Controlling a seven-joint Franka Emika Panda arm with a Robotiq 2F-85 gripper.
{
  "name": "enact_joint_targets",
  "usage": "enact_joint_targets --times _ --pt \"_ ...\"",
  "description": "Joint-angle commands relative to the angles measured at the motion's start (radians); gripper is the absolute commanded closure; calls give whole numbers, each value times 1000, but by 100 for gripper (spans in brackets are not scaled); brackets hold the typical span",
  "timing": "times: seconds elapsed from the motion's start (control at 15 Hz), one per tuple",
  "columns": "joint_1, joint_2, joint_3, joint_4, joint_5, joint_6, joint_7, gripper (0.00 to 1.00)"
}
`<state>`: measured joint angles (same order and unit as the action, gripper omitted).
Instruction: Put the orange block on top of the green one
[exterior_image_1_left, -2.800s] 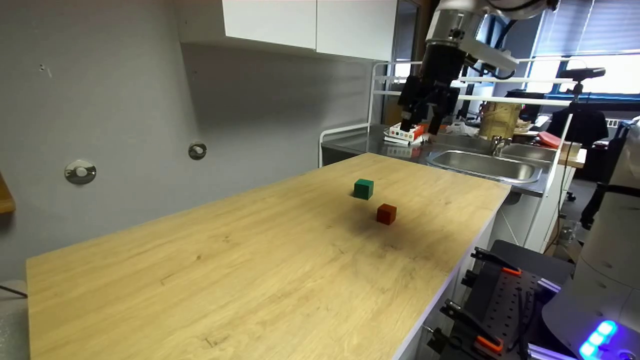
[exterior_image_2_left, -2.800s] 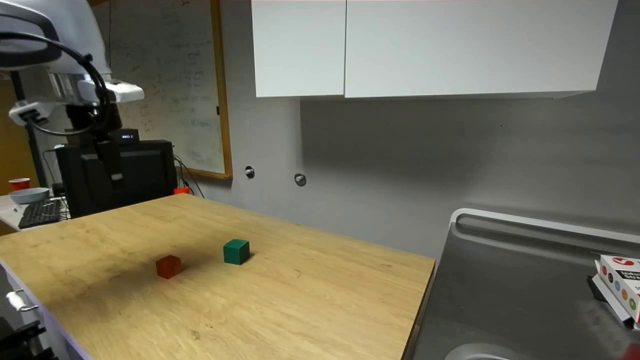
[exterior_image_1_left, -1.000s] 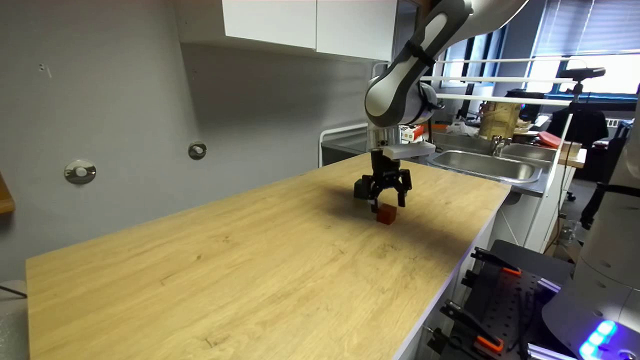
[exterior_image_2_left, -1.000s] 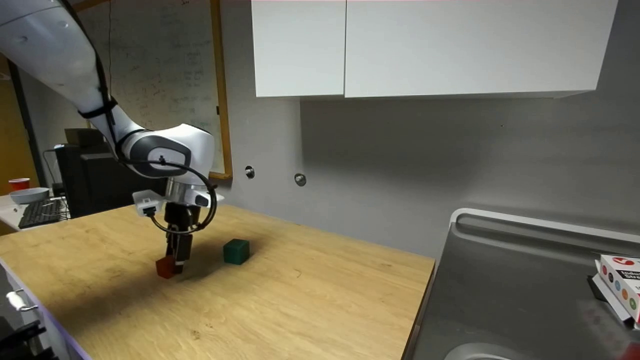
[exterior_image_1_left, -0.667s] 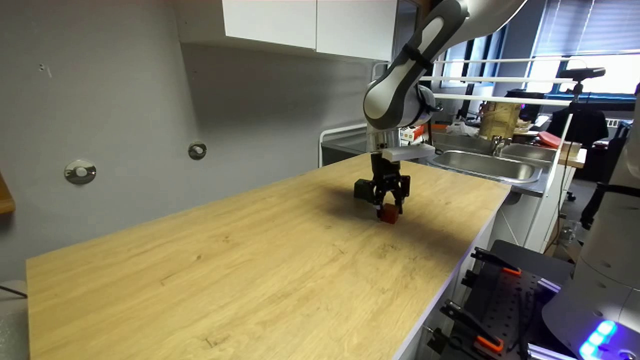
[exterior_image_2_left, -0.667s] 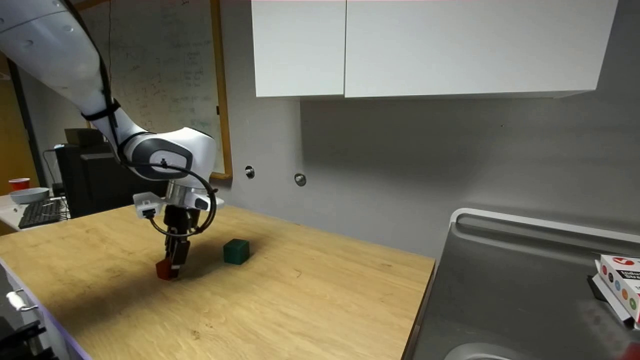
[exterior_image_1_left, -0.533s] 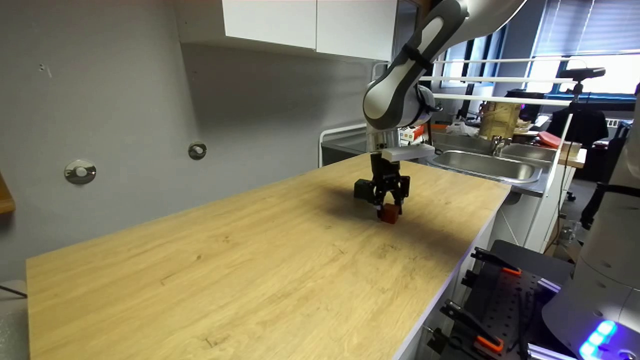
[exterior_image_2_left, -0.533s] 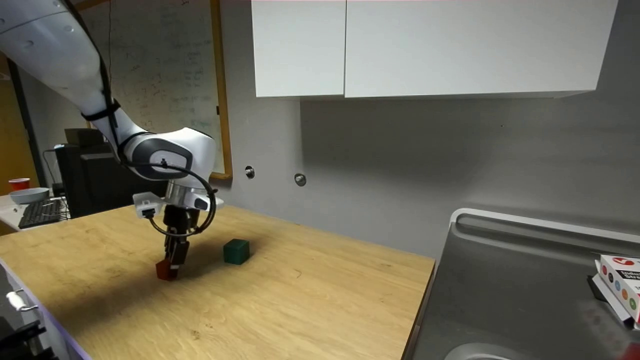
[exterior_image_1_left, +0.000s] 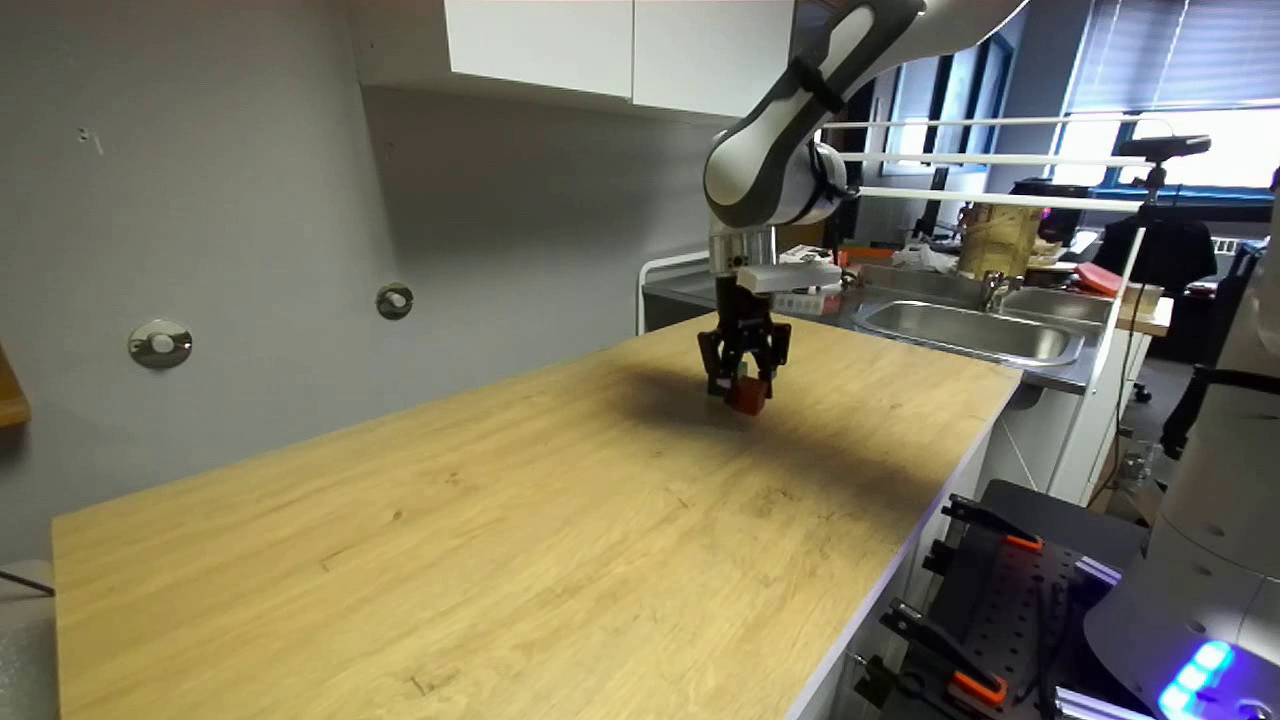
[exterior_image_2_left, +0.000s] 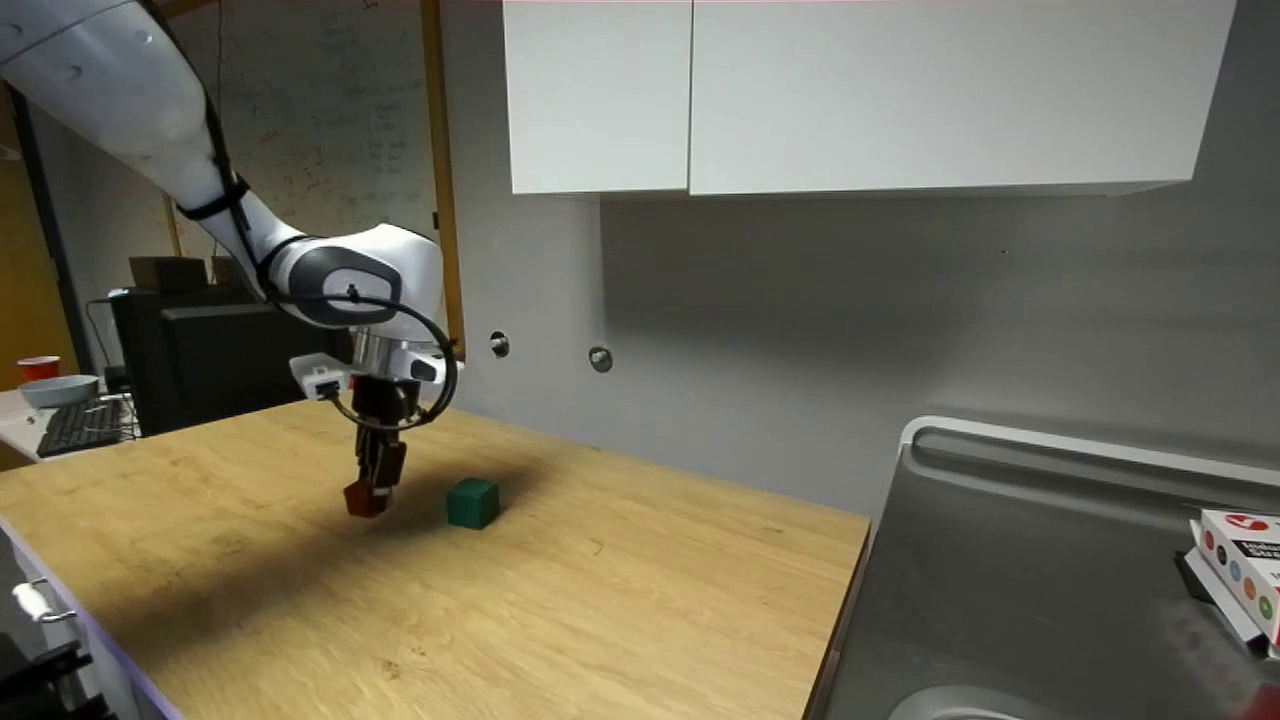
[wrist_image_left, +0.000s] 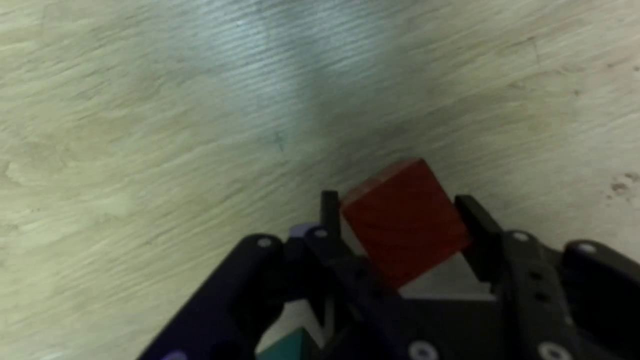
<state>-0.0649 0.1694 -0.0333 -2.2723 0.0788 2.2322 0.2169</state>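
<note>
In an exterior view, inside the front edge of the worktop (exterior_image_2_left: 600, 610), the jaws grip the orange block (exterior_image_2_left: 361, 499), parted by just its width; it seems raised, presumably for stacking. Rightward, nearer the back edge, the green block (exterior_image_2_left: 472, 505) sits flat, likely the base. Past the wood-grained right edge lies a grey counter (exterior_image_2_left: 1020, 580).

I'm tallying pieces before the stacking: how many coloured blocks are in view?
2: the orange block, held in the gripper, and the green block, on the wooden table. Any behind the arm would be hidden.
</note>
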Motion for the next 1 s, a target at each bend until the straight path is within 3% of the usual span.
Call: enact_joint_targets --times 0.0,0.4,0.93 --pt "14 18 -11 135 -17 -69 6 66" --pt "-6 72 -41 277 -32 -99 -6 66" --pt "-38 151 -88 341 -30 -102 -6 66"
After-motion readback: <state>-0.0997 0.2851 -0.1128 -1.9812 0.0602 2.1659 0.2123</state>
